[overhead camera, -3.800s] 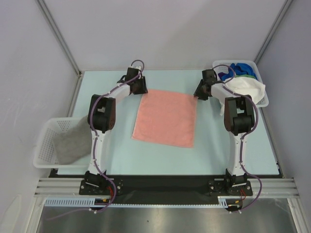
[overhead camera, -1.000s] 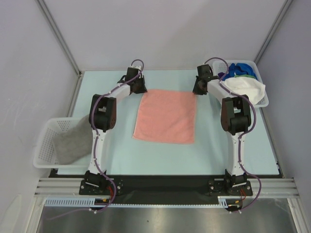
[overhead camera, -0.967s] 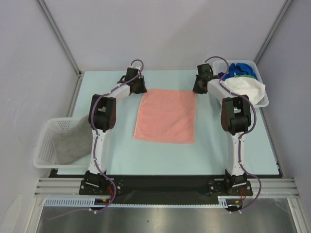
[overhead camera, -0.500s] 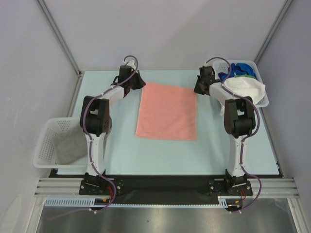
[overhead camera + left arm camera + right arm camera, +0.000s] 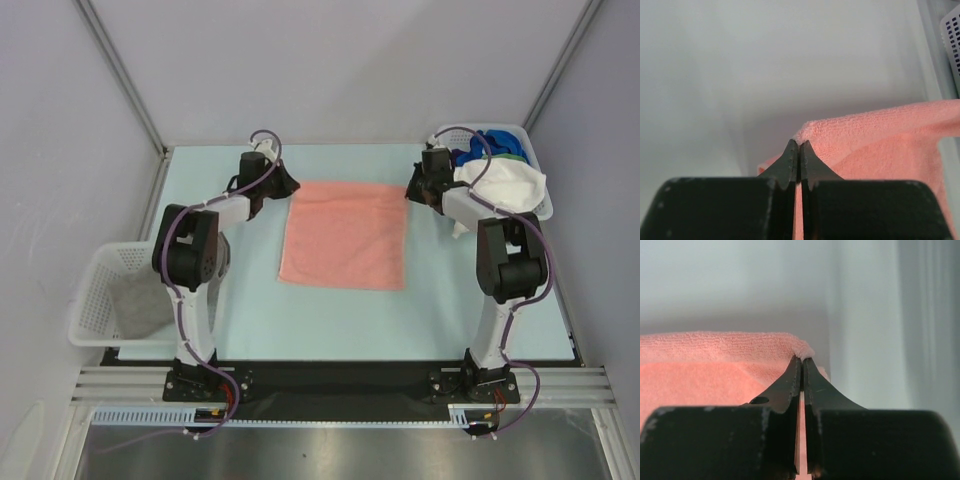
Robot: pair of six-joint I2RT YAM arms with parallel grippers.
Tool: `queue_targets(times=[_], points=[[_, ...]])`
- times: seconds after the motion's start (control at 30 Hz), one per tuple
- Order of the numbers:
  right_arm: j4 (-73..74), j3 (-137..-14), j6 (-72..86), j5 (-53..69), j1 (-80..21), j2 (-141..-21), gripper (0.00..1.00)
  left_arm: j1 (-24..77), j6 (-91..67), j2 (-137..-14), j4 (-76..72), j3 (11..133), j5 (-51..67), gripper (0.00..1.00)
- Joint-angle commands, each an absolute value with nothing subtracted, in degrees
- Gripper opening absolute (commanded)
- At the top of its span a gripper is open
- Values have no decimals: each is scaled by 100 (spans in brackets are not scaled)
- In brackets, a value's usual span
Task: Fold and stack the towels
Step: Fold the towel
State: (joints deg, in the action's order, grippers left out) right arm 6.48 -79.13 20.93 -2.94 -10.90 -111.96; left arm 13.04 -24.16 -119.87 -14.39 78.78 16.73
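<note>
Your salmon towel [image 5: 343, 235] lies mid-worktop [image 5: 250, 320] with its far edge lifted, far corners clamped by the left end effector [image 5: 798, 145] and right end effector [image 5: 802, 360], with the grey towel [image 5: 140, 305] in the left basket [image 5: 88, 275] and other towels [image 5: 505, 178] waiting in the right basket [image 5: 537, 160].

Cloth: the salmon pink towel [image 5: 880, 140] is matt terry with a fine ribbed nap, fuzzy at the corner by the tips of the left hand [image 5: 799, 145] and likewise at the right hand [image 5: 802, 359]. Both hands' fingers [image 5: 777, 392] are matt black plastic, scuffed pale along the edges. The surface [image 5: 250, 300] under the hands is smooth, pale blue-green, low sheen; outboard of the right hand a white plastic lattice basket [image 5: 530, 145] holds a soft white towel [image 5: 505, 185] and a blue towel [image 5: 490, 145], both matt cloth.
</note>
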Motion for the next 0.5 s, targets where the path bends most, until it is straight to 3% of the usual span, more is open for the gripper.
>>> queue_targets(times=[0.0, 0.47], points=[[62, -7568, 2101, -229, -1125, -10670, 0, 1266, -2514, -11330, -1898, 7516, 1600, 0], [-114, -6478, 2426, -413, -1371, -9967, 0, 1266, -2891, -10266, -2268, 6030, 1258, 0]])
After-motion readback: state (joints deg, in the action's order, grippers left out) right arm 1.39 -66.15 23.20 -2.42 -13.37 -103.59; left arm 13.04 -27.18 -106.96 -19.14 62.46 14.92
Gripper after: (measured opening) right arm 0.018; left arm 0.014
